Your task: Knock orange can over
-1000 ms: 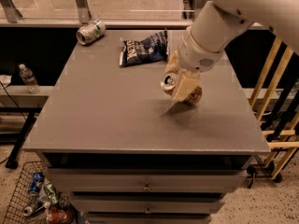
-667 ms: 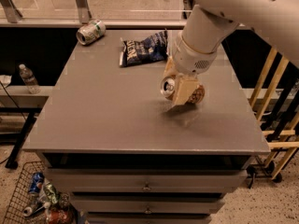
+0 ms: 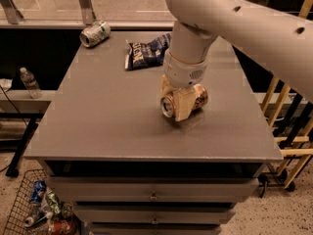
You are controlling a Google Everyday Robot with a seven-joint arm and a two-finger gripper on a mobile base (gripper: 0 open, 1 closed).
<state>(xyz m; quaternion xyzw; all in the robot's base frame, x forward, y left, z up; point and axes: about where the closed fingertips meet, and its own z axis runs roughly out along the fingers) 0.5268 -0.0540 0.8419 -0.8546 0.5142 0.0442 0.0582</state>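
The orange can [image 3: 200,97] lies on its side in the middle of the grey table [image 3: 107,124]. Its silver top points to the front left. My gripper [image 3: 182,110] reaches down from the big white arm above and is shut on the can, with a tan finger [image 3: 185,104] across its body. The can rests at or just above the tabletop; I cannot tell whether it touches. The far finger is hidden behind the can.
A green-and-white can [image 3: 95,34] lies at the table's back left corner. A dark blue chip bag [image 3: 145,53] lies at the back, behind the arm. A water bottle [image 3: 30,82] stands on a shelf to the left. A basket of cans [image 3: 36,210] sits on the floor. Wooden frames [image 3: 289,131] stand to the right.
The gripper has moved down and slightly to the front left with the can. The can has turned a little and is still on its side.
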